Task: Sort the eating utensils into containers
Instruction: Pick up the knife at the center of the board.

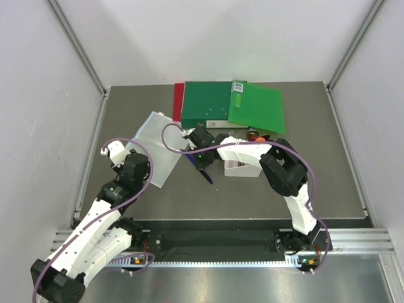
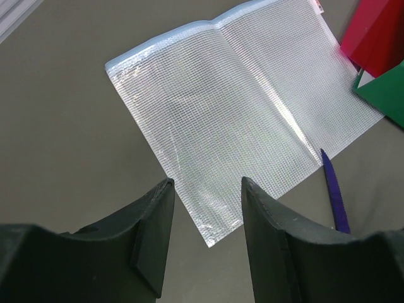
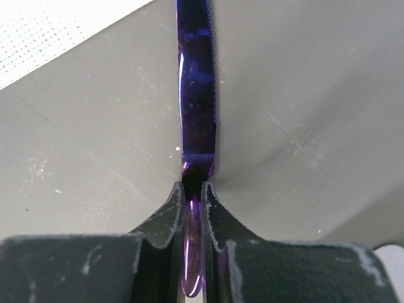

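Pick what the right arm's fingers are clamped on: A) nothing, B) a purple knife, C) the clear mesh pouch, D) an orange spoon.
B: the right wrist view shows the right fingers closed on the purple knife, its serrated blade pointing ahead over the table.

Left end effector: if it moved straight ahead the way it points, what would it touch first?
Probably the clear mesh sheet, lying directly ahead of the open left end effector; depth is hard to judge.
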Tool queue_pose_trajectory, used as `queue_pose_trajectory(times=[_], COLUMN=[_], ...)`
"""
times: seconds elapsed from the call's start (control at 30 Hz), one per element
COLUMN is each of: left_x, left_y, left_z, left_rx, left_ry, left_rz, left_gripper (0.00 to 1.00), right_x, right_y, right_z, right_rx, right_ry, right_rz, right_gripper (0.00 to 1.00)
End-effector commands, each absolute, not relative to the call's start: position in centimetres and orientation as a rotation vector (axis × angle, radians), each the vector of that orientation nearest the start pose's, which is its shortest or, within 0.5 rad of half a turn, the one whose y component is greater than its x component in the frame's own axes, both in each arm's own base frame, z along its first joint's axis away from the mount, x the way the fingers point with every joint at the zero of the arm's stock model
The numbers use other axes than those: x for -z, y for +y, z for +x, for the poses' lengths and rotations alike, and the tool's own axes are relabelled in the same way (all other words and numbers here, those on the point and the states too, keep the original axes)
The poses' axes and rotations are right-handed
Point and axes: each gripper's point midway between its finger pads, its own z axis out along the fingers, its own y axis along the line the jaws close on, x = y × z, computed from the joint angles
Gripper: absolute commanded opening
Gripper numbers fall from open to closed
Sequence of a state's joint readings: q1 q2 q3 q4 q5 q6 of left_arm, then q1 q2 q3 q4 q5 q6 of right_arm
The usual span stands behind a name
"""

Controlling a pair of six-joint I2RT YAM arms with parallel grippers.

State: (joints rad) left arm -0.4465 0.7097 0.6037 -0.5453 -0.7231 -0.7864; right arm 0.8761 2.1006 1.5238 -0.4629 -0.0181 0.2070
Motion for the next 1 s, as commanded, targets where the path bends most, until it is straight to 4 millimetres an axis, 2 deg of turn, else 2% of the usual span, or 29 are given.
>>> queue_pose_trajectory(times=[0.0, 0.37, 0.5, 0.67, 0.77, 0.8, 0.83, 0.97], left_x=[-16.2, -16.3, -16.2, -16.1, -16.2, -16.2, -16.2, -16.2], left_y=[-1.3, -1.3, -1.4, -1.4, -1.4, -1.4, -1.4, -1.4], left_z=[25.2, 25.1, 25.2, 25.2, 25.2, 25.2, 25.2, 25.2], left_rx=[-0.047, -0.044, -0.044, -0.048, -0.047, -0.047, -0.046, -0.047], left_ry=[1.893, 1.89, 1.894, 1.897, 1.895, 1.895, 1.894, 1.895], left_rz=[-0.714, -0.715, -0.713, -0.712, -0.712, -0.712, -0.712, -0.712], left_gripper=[0.52, 0.52, 0.52, 0.52, 0.52, 0.52, 0.52, 0.52], right_x=[1.0, -2.4, -2.5, -3.6, -3.8, -3.3, -3.7, -2.7], right_y=[33.2, 33.2, 32.8, 33.4, 33.5, 33.1, 33.6, 33.2], right_z=[28.2, 30.9, 31.0, 31.3, 31.5, 31.1, 31.3, 30.7], right_rx=[-0.156, -0.059, -0.035, -0.103, -0.125, -0.124, -0.161, -0.183], right_ry=[2.684, 2.604, 2.599, 2.547, 2.514, 2.518, 2.488, 2.495], right_rz=[-0.844, -0.803, -0.797, -0.767, -0.755, -0.757, -0.738, -0.726], right_gripper=[0.0, 0.0, 0.0, 0.0, 0.0, 0.0, 0.0, 0.0])
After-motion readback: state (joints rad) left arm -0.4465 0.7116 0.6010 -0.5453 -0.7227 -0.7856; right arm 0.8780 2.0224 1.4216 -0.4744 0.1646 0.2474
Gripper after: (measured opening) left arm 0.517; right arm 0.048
